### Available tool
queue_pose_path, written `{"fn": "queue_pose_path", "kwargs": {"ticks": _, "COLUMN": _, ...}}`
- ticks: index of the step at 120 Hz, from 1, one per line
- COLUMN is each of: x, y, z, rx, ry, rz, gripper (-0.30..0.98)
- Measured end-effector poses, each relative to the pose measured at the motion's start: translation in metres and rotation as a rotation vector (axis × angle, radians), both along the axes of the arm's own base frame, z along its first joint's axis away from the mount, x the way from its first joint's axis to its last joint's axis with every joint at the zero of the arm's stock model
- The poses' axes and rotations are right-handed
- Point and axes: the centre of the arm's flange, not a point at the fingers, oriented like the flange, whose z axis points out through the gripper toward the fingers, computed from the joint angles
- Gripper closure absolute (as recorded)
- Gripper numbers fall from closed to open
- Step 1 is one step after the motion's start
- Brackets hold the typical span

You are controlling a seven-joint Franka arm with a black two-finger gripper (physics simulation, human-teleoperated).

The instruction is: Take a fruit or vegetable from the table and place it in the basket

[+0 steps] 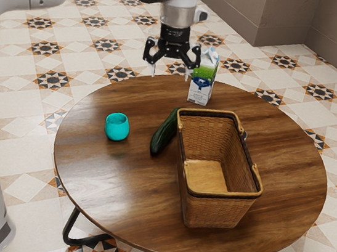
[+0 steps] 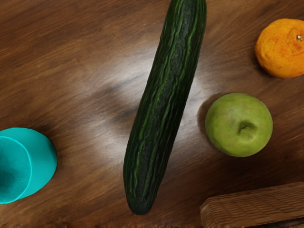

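Observation:
My gripper (image 1: 171, 71) hangs above the table's far part in the exterior view, its two fingers spread wide with nothing between them. A long dark green cucumber (image 1: 164, 133) lies on the wooden table beside the wicker basket (image 1: 220, 212), partly overlapped by its rim. The basket stands upright, and its visible inside holds nothing. From the wrist view, the cucumber (image 2: 164, 102) lies under my hand. A green apple (image 2: 239, 125) rests between the cucumber and an orange fruit (image 2: 283, 48), near the basket's edge (image 2: 256, 204).
A teal cup (image 1: 117, 127) stands on the table (image 1: 115, 189), toward the exterior view's left; the wrist view has the cup (image 2: 40, 164) too. A milk carton (image 1: 203, 79) stands at the table's far side, close to my gripper. Two rim handles flank the basket's opening.

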Motion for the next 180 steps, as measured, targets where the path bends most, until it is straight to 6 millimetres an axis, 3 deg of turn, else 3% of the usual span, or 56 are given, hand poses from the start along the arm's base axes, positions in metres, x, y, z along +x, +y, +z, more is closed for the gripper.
{"fn": "queue_pose_path", "kwargs": {"ticks": 9, "x": 0.001, "y": -0.036, "z": -0.009, "rx": -0.001, "ry": -0.012, "rz": 0.021, "gripper": 0.00}}
{"fn": "queue_pose_path", "kwargs": {"ticks": 15, "x": 0.002, "y": -0.045, "z": -0.013, "rx": -0.007, "ry": -0.019, "rz": 0.056, "gripper": 0.00}}
{"fn": "queue_pose_path", "kwargs": {"ticks": 22, "x": 0.004, "y": -0.039, "z": -0.010, "rx": -0.010, "ry": -0.037, "rz": 0.120, "gripper": 0.00}}
{"fn": "queue_pose_path", "kwargs": {"ticks": 34, "x": 0.009, "y": -0.009, "z": 0.008, "rx": 0.010, "ry": -0.078, "rz": 0.241, "gripper": 0.00}}
{"fn": "queue_pose_path", "kwargs": {"ticks": 45, "x": 0.017, "y": -0.005, "z": -0.002, "rx": 0.028, "ry": -0.060, "rz": 0.304, "gripper": 0.00}}
{"fn": "queue_pose_path", "kwargs": {"ticks": 68, "x": 0.030, "y": -0.023, "z": -0.028, "rx": 0.047, "ry": -0.016, "rz": 0.369, "gripper": 0.00}}
{"fn": "queue_pose_path", "kwargs": {"ticks": 77, "x": 0.029, "y": -0.028, "z": -0.050, "rx": 0.054, "ry": 0.015, "rz": 0.390, "gripper": 0.00}}
{"fn": "queue_pose_path", "kwargs": {"ticks": 86, "x": 0.025, "y": -0.029, "z": -0.056, "rx": 0.054, "ry": 0.016, "rz": 0.412, "gripper": 0.00}}
{"fn": "queue_pose_path", "kwargs": {"ticks": 104, "x": 0.030, "y": -0.012, "z": -0.065, "rx": 0.056, "ry": 0.015, "rz": 0.486, "gripper": 0.00}}
{"fn": "queue_pose_path", "kwargs": {"ticks": 138, "x": 0.051, "y": 0.022, "z": -0.104, "rx": 0.064, "ry": 0.043, "rz": 0.608, "gripper": 0.00}}
{"fn": "queue_pose_path", "kwargs": {"ticks": 147, "x": 0.055, "y": 0.013, "z": -0.112, "rx": 0.064, "ry": 0.048, "rz": 0.606, "gripper": 0.00}}
{"fn": "queue_pose_path", "kwargs": {"ticks": 163, "x": 0.059, "y": -0.030, "z": -0.128, "rx": 0.061, "ry": 0.063, "rz": 0.554, "gripper": 0.00}}
{"fn": "queue_pose_path", "kwargs": {"ticks": 180, "x": 0.061, "y": -0.024, "z": -0.131, "rx": 0.053, "ry": 0.060, "rz": 0.582, "gripper": 0.00}}
